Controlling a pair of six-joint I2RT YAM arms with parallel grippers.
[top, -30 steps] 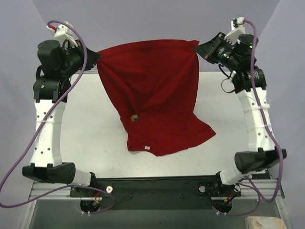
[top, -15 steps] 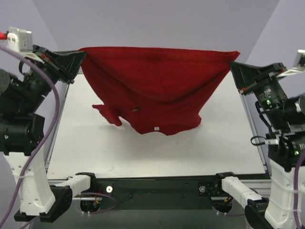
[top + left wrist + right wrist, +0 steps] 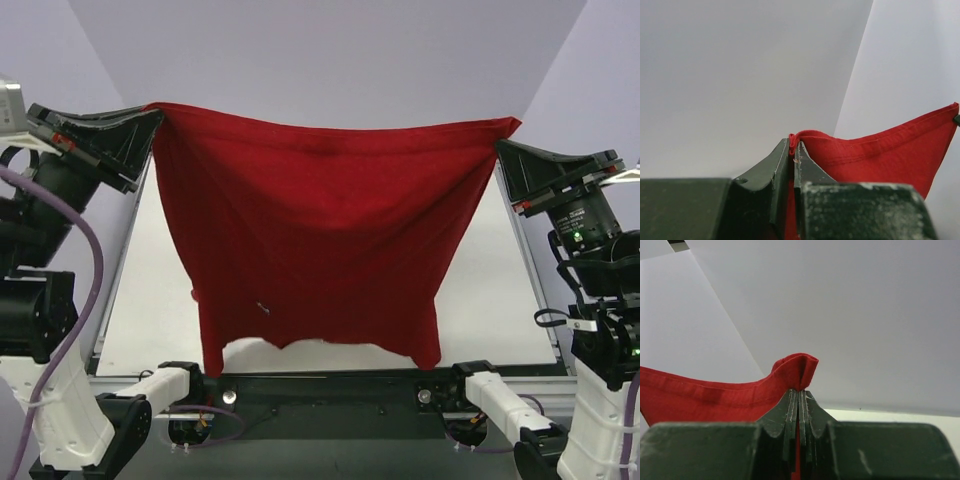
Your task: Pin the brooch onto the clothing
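Observation:
The deep-red T-shirt [image 3: 320, 220] hangs spread like a curtain between my two raised grippers, its lower edge near the table's front. My left gripper [image 3: 157, 112] is shut on its upper left corner, and the left wrist view shows the jaws [image 3: 794, 147] pinching the folded hem of the red cloth [image 3: 880, 155]. My right gripper [image 3: 505, 135] is shut on the upper right corner, with cloth [image 3: 700, 395] bunched above the closed jaws [image 3: 799, 392]. A tiny speck [image 3: 263, 307] low on the left of the shirt is where the brooch sits, too small to make out.
The white table [image 3: 500, 260] lies behind and below the hanging shirt. The black base rail [image 3: 330, 385] runs along the near edge. Grey walls close in at the back and both sides.
Both grippers have lifted higher and spread apart. The shirt has come off the table and now hangs full length. The brooch has gone from facing up to a speck on the hanging cloth.

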